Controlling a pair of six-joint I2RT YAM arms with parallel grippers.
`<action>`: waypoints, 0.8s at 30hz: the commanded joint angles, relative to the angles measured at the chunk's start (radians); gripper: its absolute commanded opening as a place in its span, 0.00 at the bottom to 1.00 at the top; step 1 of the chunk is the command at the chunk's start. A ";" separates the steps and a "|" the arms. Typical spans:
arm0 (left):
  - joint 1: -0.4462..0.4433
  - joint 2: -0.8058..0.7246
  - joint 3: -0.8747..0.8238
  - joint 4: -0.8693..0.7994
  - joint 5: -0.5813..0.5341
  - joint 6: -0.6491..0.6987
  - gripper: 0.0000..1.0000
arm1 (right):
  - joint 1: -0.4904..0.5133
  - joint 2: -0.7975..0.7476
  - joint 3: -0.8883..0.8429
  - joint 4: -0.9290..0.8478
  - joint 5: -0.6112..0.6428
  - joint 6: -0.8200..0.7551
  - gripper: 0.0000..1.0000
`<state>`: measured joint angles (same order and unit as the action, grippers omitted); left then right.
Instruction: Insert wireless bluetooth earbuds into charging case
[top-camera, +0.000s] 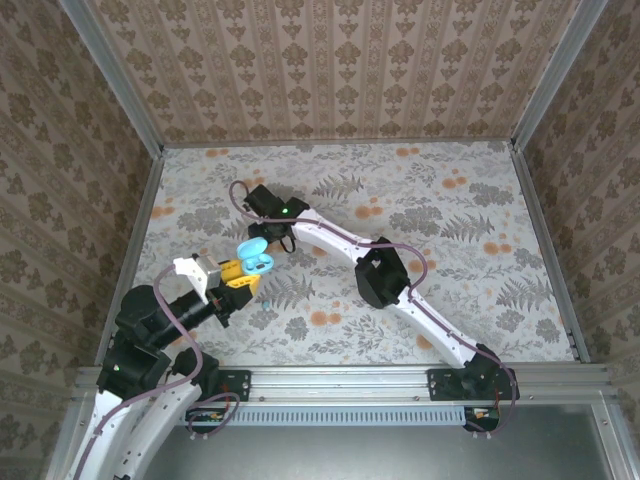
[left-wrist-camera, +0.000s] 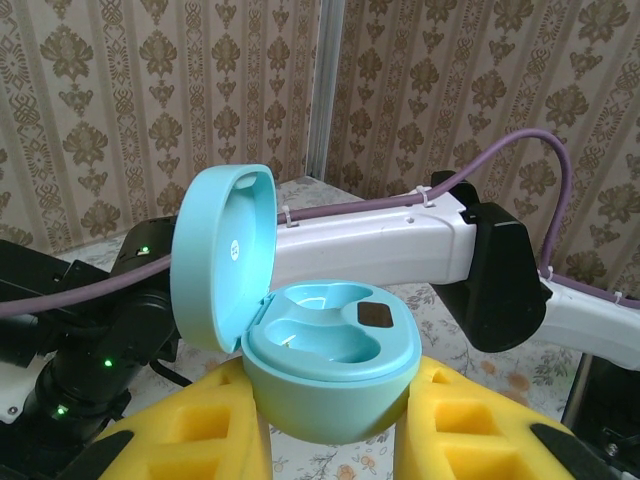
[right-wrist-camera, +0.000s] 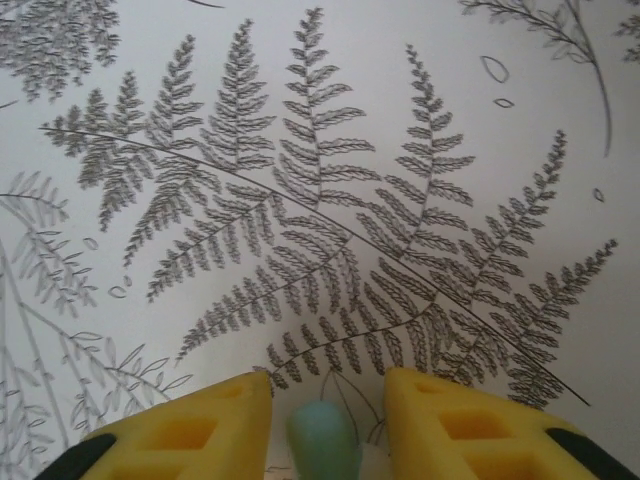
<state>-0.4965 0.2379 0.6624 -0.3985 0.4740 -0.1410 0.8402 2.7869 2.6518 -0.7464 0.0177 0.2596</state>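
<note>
In the left claw (left-wrist-camera: 335, 425), the open charging case (left-wrist-camera: 330, 345) is held clamped, no bud yet seated; a teal earbud (right-wrist-camera: 324, 442) is seen between the fingers of the right claw (right-wrist-camera: 328, 415), though whether it is gripped cannot be told.

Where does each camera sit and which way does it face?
Top external: above, behind the bases, looking down at the table; both arms.
Left wrist: faces forward past the left gripper holding the open charging case; right arm behind.
Right wrist: faces down at the table; right gripper flanks a teal earbud.
Shared: top and left wrist show the case.
</note>
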 joint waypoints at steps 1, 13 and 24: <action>0.004 -0.016 0.020 0.014 0.006 -0.022 0.22 | 0.020 0.000 0.008 -0.118 0.046 -0.018 0.33; 0.004 -0.012 0.002 0.043 0.011 -0.038 0.21 | 0.010 -0.181 -0.235 -0.193 0.110 0.060 0.18; 0.001 0.008 -0.104 0.201 0.051 -0.102 0.21 | -0.113 -0.782 -1.145 0.381 -0.071 0.388 0.18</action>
<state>-0.4965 0.2405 0.5873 -0.3035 0.4953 -0.2001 0.7536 2.1475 1.6306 -0.5663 0.0017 0.5156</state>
